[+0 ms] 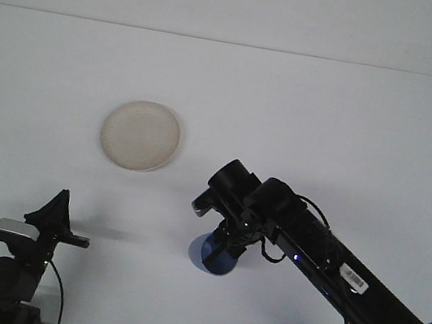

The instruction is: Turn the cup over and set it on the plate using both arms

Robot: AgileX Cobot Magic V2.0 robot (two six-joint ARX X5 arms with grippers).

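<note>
Gripping the smooth blue cup (210, 257), the right gripper (223, 249) sits near the round cream plate (140, 135).

Tabletop (330, 114): smooth, matt white, no grain or weave. Plate (140, 135): cream, dull, slightly mottled, looks like paper or unglazed ceramic; can't tell which. Cup (209, 257), below right arm's fingers: blue, smooth plastic look, low sheen. Right arm (323, 265): black, semi-gloss housing w/ rubbery cables. Left gripper (55, 219): matt black plastic, grey satin camera body.
</note>
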